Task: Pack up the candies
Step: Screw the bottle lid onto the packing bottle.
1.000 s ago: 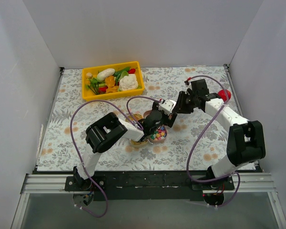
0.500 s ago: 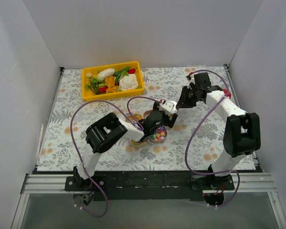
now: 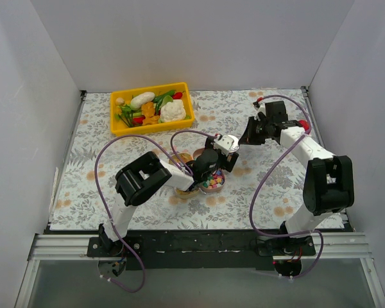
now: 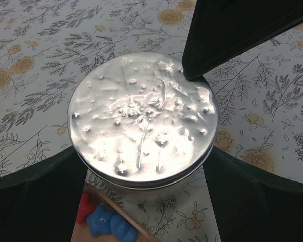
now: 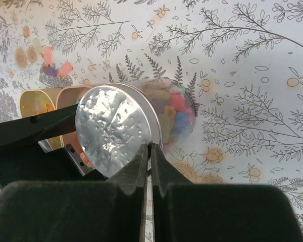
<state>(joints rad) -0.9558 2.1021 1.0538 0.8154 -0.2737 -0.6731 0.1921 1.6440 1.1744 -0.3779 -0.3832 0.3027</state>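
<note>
A clear jar of candies (image 5: 177, 108) with a dimpled silver lid (image 4: 141, 121) is held upright. My left gripper (image 4: 141, 151) is shut on the jar, one finger on each side of the lid (image 3: 230, 142). My right gripper (image 5: 149, 146) is shut, its tips against the lid's rim, and reaches in from the right (image 3: 243, 139). Below the jar, a bowl (image 3: 212, 181) holds more coloured candies (image 4: 103, 224). A second bowl (image 3: 187, 190) beside it holds yellowish ones.
A yellow tray (image 3: 115, 123) of toy vegetables stands at the back left. A red ball (image 3: 303, 124) lies behind the right arm. A few small pink and orange pieces (image 5: 55, 63) lie on the floral cloth. White walls enclose the table.
My right gripper's jaws have closed. Its wrist has shifted slightly toward the back while its tips stay at the lid. The left arm and jar have not moved.
</note>
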